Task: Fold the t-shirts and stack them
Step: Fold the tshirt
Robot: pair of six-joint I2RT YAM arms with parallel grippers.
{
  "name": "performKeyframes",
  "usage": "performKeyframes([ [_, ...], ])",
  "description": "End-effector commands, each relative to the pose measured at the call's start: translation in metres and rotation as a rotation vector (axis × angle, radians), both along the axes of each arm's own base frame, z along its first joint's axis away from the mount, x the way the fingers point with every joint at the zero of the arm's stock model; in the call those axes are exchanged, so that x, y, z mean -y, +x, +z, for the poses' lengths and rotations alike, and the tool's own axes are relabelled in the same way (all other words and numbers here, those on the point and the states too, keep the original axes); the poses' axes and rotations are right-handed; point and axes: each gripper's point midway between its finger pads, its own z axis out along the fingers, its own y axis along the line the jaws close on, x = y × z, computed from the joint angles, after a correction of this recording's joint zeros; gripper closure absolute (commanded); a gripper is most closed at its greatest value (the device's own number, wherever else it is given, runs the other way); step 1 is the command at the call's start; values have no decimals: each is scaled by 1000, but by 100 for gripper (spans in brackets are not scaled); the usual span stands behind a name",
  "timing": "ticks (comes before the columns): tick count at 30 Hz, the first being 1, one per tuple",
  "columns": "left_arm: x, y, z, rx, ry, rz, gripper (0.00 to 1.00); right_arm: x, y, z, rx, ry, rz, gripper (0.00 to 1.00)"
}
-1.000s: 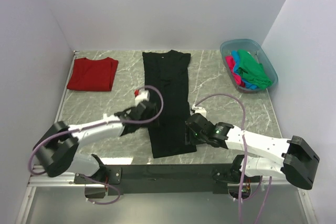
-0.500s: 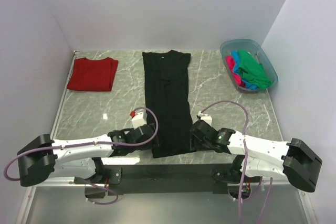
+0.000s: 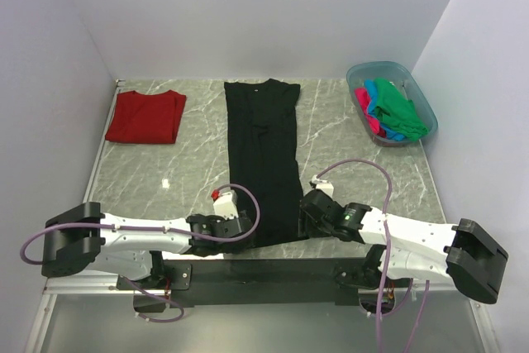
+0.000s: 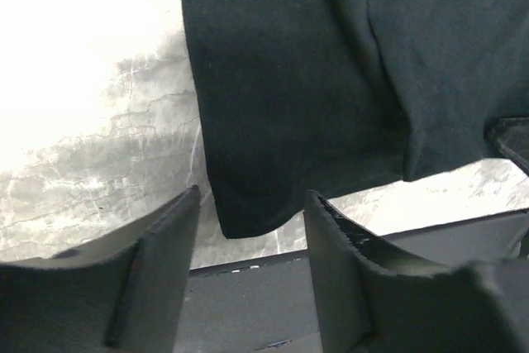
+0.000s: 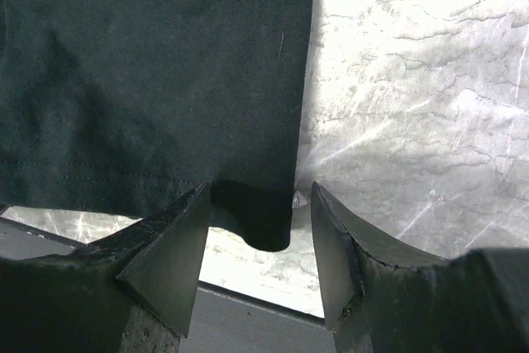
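Marbled grey tabletop (image 3: 355, 163) is filling the floor of a pale-walled booth, and at its near edge both arms are lying low, pointing inward at the black t-shirt (image 3: 264, 155). Nearest, the left gripper (image 4: 252, 193) is sitting with its fingers spread apart. The shirt's near left hem corner is lying in the gap between them, and neither pad is visibly pressing it. The right gripper (image 5: 259, 188) is sitting the same way at the near right hem corner, jaws apart, with the tip of that corner lying between the fingers. A faint line of stitching is showing along the hem there.

Left of the shirt a small white fleck (image 3: 168, 183) is lying on the marble, too small to read.

The black t-shirt is lying flat, folded into a long narrow strip. Its long axis is running straight from near to far, hem at the near table edge and collar pointing at the far wall.

Farther back, the dark red t-shirt (image 3: 146, 116) is lying folded in the far left corner, neckline toward the wall, well apart from the black one. In the far right corner a translucent blue tub (image 3: 380, 64) is holding a bunched green t-shirt (image 3: 398, 105) on top of a pink t-shirt (image 3: 369, 120) and a blue t-shirt (image 3: 395, 134)
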Motion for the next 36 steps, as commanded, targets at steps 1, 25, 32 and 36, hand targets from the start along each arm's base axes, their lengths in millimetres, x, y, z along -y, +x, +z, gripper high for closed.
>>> performKeyframes([
  [1, -5, -4, -8, -22, 15, 39, 45, 2, -3, -5, -12, 5, -14, 41],
  [25, 5, -1, 26, 114, -98, -63, 100, 11, -11, 20, 10, 27, 6, 100],
  [32, 20, 43, 68, 233, -173, -45, 100, -9, 26, 62, 133, 23, 1, 100],
  [36, 9, 75, 75, 281, -188, -8, 100, -17, 56, 85, 204, 18, -10, 100],
])
